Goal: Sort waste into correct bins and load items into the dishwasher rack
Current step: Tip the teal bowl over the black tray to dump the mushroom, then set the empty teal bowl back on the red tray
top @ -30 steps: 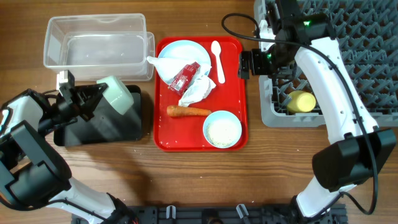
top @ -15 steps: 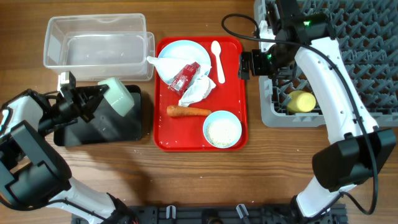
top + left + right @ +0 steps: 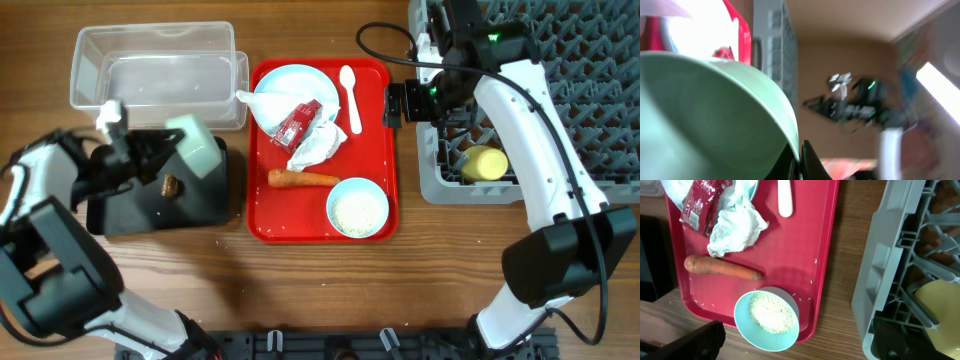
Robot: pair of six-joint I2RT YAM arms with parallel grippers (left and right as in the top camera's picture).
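Mint bowl (image 3: pixel 200 150) is gripped at the rim by left gripper (image 3: pixel 165 155) and tipped over black tray (image 3: pixel 200 208), left of frame. Brown scrap (image 3: pixel 172 185), absent a second earlier, now lies there. Emptying is judged done, so the bowl is next to be set down on red tray, middle. Right gripper (image 3: pixel 395 103) is spread, empty.

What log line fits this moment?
left claw: holds mint bowl tipped over black tray | brown scrap: in tray | right claw: open
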